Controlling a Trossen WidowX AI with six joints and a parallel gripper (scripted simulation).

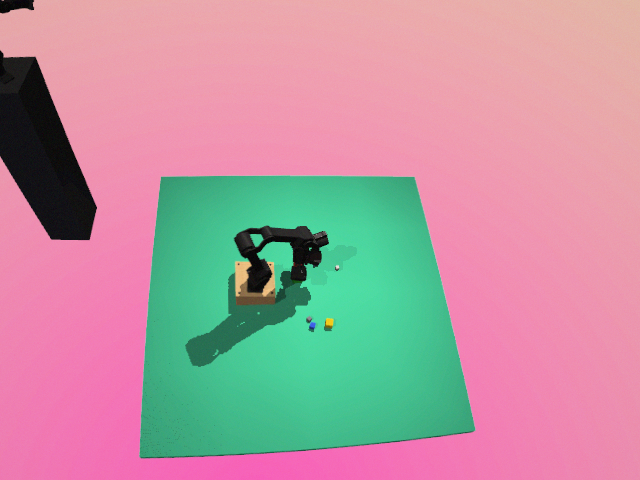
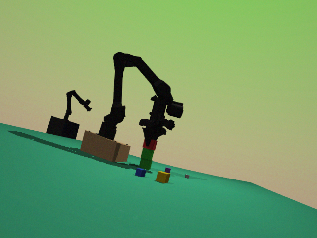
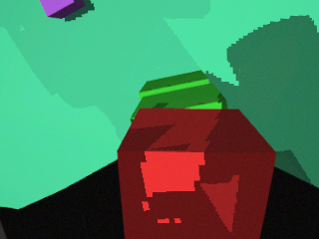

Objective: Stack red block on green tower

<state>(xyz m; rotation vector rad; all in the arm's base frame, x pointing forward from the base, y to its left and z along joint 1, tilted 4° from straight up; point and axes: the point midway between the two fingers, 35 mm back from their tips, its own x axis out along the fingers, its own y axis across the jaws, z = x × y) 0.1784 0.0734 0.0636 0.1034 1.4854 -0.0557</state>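
Note:
My gripper (image 2: 149,142) (image 1: 298,272) is shut on the red block (image 2: 149,144) (image 3: 195,186). The block sits right on top of the green tower (image 2: 146,158) (image 3: 179,95), which is two green blocks high and stands upright on the green mat (image 2: 77,200). In the wrist view the red block fills the middle, between my dark fingers, and the tower's green top shows just beyond its far edge. In the top view the arm hides the tower and most of the block.
A blue block (image 2: 140,172) (image 1: 312,326), a yellow block (image 2: 163,176) (image 1: 329,323), a purple block (image 2: 167,169) and a small grey block (image 2: 186,175) lie near the tower's foot. The arm's wooden base (image 2: 104,149) (image 1: 241,294) stands to the left. A dark second arm (image 2: 74,102) stands far back.

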